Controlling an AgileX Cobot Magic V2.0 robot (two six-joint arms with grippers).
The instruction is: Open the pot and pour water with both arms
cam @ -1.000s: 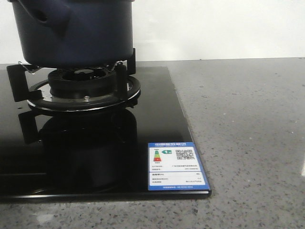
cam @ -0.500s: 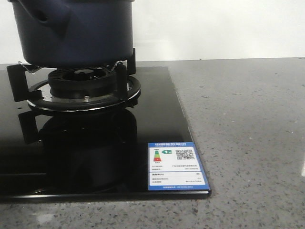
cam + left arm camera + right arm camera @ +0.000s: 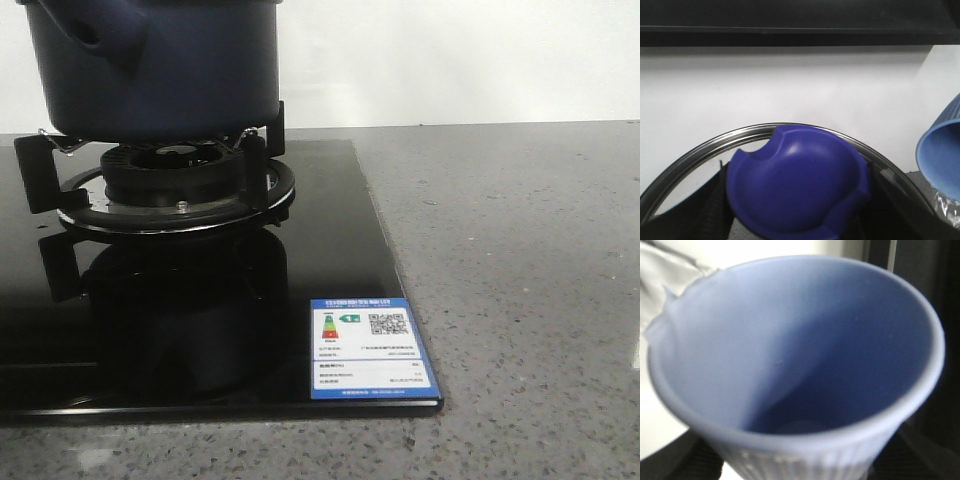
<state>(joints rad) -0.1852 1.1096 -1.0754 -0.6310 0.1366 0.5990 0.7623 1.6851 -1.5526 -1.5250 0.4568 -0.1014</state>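
Note:
The dark navy pot [image 3: 150, 65] stands on the gas burner [image 3: 175, 185] at the upper left of the front view; its top is cut off, and neither gripper shows there. In the left wrist view my left gripper [image 3: 799, 209] is shut on the blue knob [image 3: 797, 185] of a glass lid with a steel rim [image 3: 700, 150], dark fingers [image 3: 710, 210] on either side of the knob. A light-blue ribbed cup [image 3: 942, 150] hangs beside the lid. In the right wrist view my right gripper [image 3: 797, 462] is shut on that cup [image 3: 790, 340], whose mouth fills the frame.
The burner sits on a black glass hob [image 3: 330, 230] with a blue energy label [image 3: 368, 348] at its front right corner. Grey speckled countertop [image 3: 520, 250] stretches to the right. A white wall lies behind.

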